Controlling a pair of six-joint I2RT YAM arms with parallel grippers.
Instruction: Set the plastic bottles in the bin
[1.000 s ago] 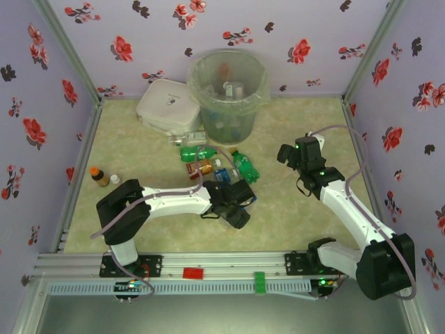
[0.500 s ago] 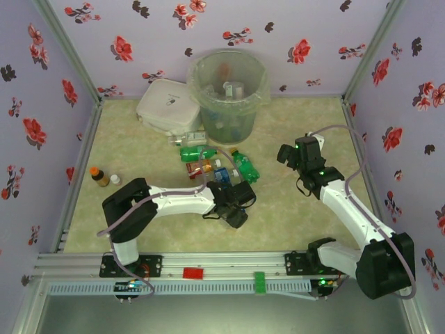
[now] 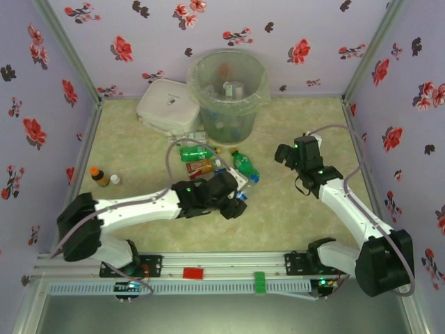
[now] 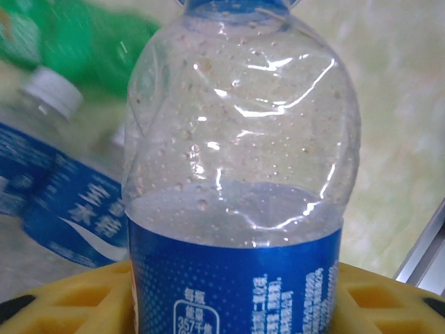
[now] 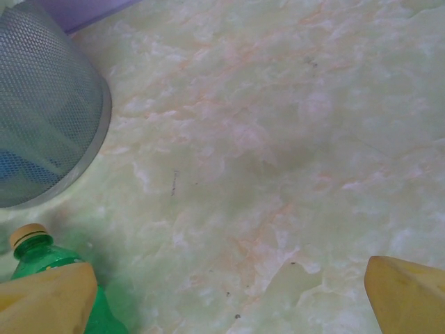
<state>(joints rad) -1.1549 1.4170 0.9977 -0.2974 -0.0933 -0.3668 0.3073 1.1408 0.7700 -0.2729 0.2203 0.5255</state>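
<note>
- Clamps the left gripper (image 3: 235,197) on a blue-label bottle (image 4: 236,209), with a yellow pad (image 4: 62,303) against the label on each side and the neck pointing away from the wrist.
- Places that grip at the worktop (image 3: 299,118) centre, on the near side of the loose bottles; the bottle is lifted.
- Shows in the left wrist view a second blue-label bottle (image 4: 59,202) with a white cap, lying just beyond the held one.
- Spreads the right gripper (image 3: 281,154) wide, grasping nothing, over bare worktop right of centre.
- Sets it just right of a green bottle (image 3: 245,165), which lies with its cap toward the bin (image 3: 236,118).
- Counts more loose bottles at the centre: another green one (image 3: 195,152), an orange one (image 3: 201,167), and a clear one (image 3: 191,137) at the bin's foot.
- Stands the bin upright at the middle of the far edge, bag-lined, with several bottles inside.
- Puts a white box (image 3: 167,104) just left of the bin.
- Puts a brown bottle (image 3: 99,176) near the left edge, right beside a small white one.
</note>
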